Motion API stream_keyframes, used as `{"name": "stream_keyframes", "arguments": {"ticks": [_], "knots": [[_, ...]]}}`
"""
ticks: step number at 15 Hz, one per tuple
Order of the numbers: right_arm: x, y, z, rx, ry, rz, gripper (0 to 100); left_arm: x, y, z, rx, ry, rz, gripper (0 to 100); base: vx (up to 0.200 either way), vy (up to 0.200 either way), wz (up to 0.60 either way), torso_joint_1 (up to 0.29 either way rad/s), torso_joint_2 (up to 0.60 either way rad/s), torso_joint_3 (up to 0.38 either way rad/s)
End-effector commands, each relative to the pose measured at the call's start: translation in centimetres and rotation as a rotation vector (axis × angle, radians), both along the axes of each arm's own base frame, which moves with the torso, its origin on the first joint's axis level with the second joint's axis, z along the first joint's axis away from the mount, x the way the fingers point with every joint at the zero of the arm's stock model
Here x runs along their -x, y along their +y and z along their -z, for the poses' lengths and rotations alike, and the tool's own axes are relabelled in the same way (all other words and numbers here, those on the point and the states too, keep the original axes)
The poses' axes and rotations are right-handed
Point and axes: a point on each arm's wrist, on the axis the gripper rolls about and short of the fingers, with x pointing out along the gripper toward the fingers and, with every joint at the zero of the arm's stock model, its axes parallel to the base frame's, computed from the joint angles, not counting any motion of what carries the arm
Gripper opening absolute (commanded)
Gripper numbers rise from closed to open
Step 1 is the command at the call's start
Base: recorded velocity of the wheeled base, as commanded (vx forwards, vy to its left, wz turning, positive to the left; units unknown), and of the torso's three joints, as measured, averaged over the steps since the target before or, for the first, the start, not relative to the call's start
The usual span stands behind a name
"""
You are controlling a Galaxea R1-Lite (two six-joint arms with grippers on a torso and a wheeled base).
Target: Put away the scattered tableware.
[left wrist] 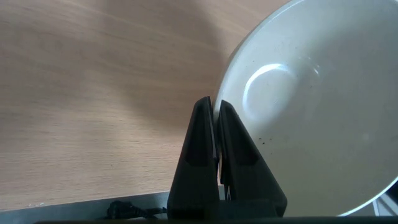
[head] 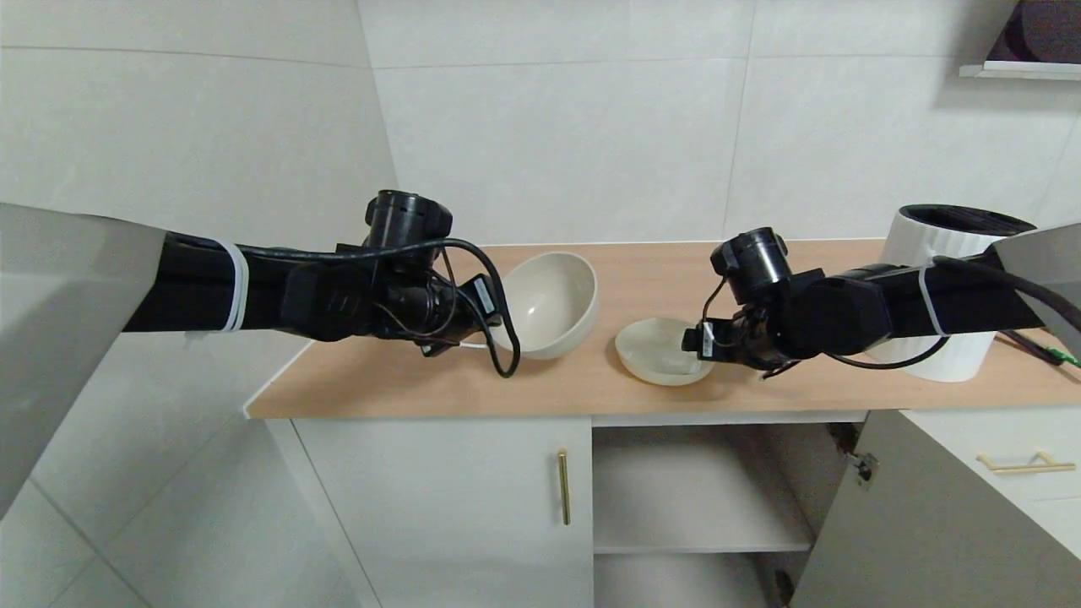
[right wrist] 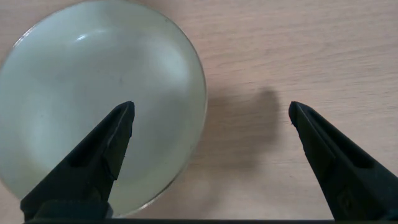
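Cream bowl [left wrist: 311,112] tilted, rim clamped in left jaws; right jaws gape over the edge of the shallow dish [right wrist: 93,106] on the desk [right wrist: 298,62].

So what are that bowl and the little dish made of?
The bowl looks like glazed ceramic or melamine: cream, glossy, with a bright highlight inside. The dish is paler with a milky sheen, perhaps glass or plastic; hard to tell.

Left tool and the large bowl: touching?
Touching. In the left wrist view the left tool is pinched shut on the rim of the large bowl, with no gap.
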Motion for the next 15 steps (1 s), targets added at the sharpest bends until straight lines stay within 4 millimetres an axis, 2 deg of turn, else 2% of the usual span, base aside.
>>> {"name": "stream_keyframes", "arguments": {"ticks": [1, 6, 9, 12, 15], "knots": [[-0.2, 0.1, 0.5, 0.003, 0.008, 0.0, 0, 0.1, 0.1, -0.3, 0.002, -0.006, -0.002, 0, 0.0, 0.0, 0.0, 0.0, 0.0, 0.0], [-0.5, 0.3, 1.0, 0.005, 0.018, -0.002, 0, 0.1, 0.1, -0.3, 0.002, -0.005, -0.002, 0, 0.0, 0.0, 0.0, 0.0, 0.0, 0.0], [-0.3, 0.2, 0.4, -0.007, 0.005, -0.002, 0, 0.4, 0.3, -0.8, 0.005, -0.015, -0.006, 0, 0.0, 0.0, 0.0, 0.0, 0.0, 0.0], [1.5, -0.7, -2.7, -0.033, -0.034, -0.003, 0, 1.6, 0.8, -1.7, 0.005, -0.027, -0.001, 0, 0.0, 0.0, 0.0, 0.0, 0.0, 0.0], [6.6, -2.7, -6.9, -0.164, 0.028, -0.105, 0, 5.3, 2.5, -3.3, -0.021, -0.044, 0.017, 0, 0.0, 0.0, 0.0, 0.0, 0.0, 0.0]]}}
